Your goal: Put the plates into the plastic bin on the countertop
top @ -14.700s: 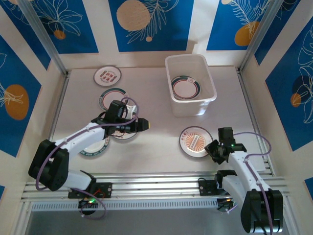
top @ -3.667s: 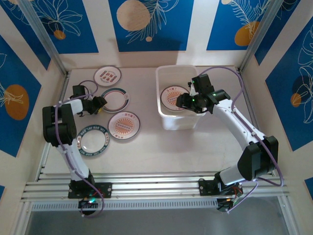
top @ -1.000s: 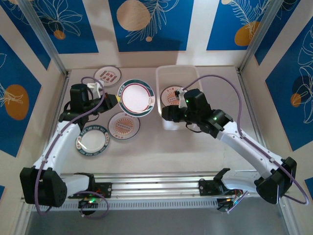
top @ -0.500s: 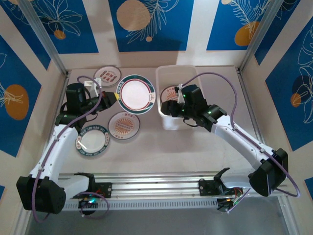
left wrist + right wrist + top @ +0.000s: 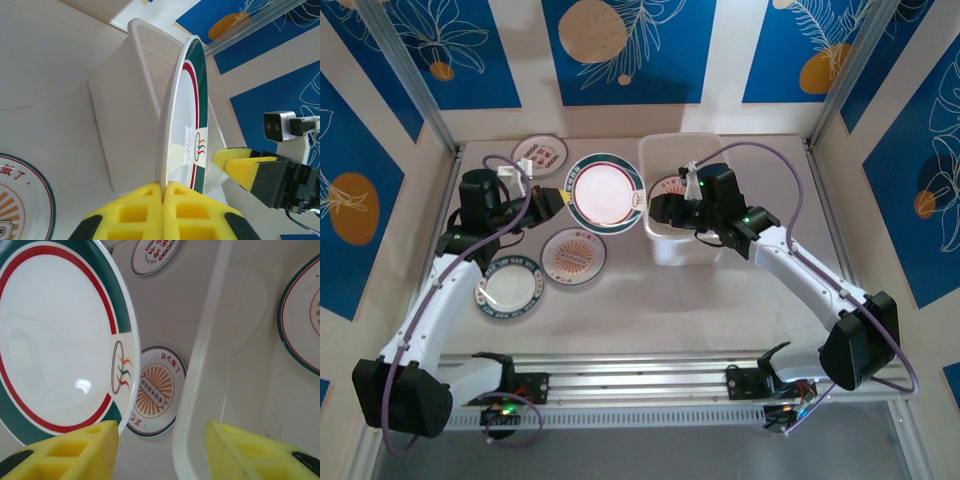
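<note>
Just left of the plastic bin (image 5: 688, 245), the green-and-red-rimmed plate (image 5: 606, 193) tilts on edge, face towards the bin. The sunburst plate (image 5: 574, 255) beyond it bears red Chinese characters. The left gripper (image 5: 163, 187) pinches the tilted plate's rim. The right gripper (image 5: 162, 432) gapes empty astride the bin's left wall.

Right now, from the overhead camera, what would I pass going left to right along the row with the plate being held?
First the left gripper → the green-rimmed plate pinched by its rim → the plastic bin.
</note>
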You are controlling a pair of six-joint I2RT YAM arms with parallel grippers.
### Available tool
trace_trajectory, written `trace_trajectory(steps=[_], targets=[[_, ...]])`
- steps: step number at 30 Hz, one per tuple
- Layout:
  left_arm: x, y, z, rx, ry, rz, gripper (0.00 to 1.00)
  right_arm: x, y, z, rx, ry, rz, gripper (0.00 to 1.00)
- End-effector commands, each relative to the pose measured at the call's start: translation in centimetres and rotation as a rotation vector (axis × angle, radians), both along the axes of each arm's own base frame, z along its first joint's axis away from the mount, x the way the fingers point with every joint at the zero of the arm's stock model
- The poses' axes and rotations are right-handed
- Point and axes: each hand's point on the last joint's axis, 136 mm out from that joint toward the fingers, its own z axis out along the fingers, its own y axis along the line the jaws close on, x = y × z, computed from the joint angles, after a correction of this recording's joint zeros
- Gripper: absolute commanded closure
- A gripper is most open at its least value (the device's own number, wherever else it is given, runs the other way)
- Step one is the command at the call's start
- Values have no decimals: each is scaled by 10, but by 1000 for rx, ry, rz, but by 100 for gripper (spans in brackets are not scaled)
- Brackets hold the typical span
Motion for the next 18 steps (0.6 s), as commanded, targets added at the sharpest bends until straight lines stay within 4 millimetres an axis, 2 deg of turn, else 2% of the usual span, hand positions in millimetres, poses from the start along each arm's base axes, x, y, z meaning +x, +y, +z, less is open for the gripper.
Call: trace_trajectory(steps=[1,10,18], targets=[[-1,-11,39,-49,-106,-43,100,8,10,16,50,-36,44,50],[-1,-19,39,-52,-105,-60,100,16,22,16,100,-36,82,54],[2,-24,33,-51,-95,-66,100,16,25,13,133,-17,82,71]])
